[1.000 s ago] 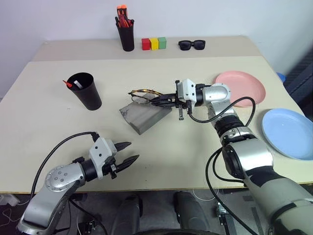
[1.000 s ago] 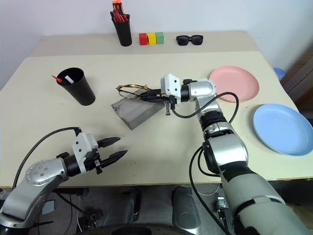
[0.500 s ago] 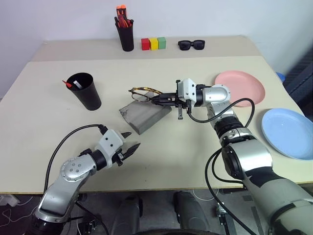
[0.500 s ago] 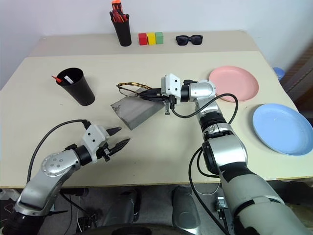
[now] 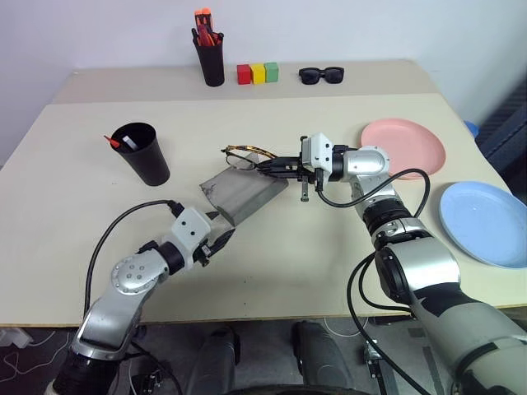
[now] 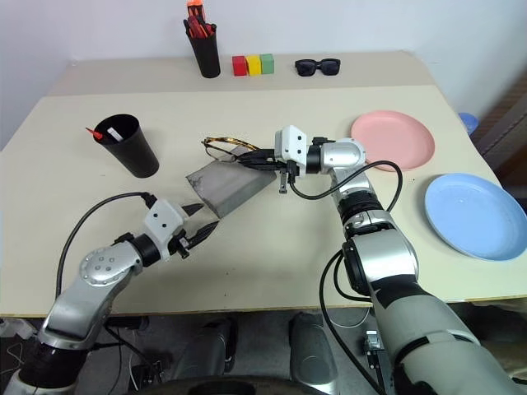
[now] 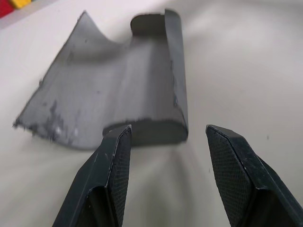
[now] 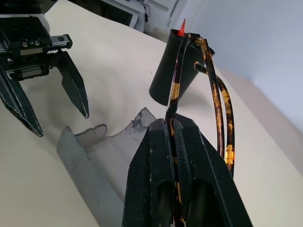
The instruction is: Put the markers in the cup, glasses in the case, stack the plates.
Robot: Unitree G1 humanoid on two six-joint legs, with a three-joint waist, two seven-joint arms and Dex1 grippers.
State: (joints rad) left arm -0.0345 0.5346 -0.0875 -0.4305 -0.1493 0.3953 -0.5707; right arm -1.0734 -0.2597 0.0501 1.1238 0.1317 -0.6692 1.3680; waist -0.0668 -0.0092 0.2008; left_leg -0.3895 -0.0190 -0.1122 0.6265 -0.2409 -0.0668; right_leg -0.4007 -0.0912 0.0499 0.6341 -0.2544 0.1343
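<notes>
Centrally on the beige table (image 5: 329,271) lies the grey spectacle case (image 5: 243,193), a soft felt-like rectangle with a rounded hinge edge and a scuffed, curling flap. The right gripper (image 5: 268,165) reaches level toward nine o'clock over the case's far corner, its black textured fingers (image 8: 182,156) pressed together on one temple of the glasses (image 5: 240,154), a thin tortoiseshell-patterned wire frame with roundish lenses held off the table, just above the case. The left gripper (image 5: 221,237) sits at about seven o'clock of the case, its two tapered, knurled black fingers (image 7: 113,165) spread with the case's near end just beyond the tips, not touching.

At ten o'clock of the case stands the matte black tapered cup (image 5: 143,154), with a red-tipped marker (image 5: 112,141) and a white marker (image 5: 132,141) poking out at the rim. The salmon pink plate (image 5: 412,145) lies at three o'clock, round and shallow; the light blue plate (image 5: 486,224) lies apart from it at four o'clock, near the table's edge.
</notes>
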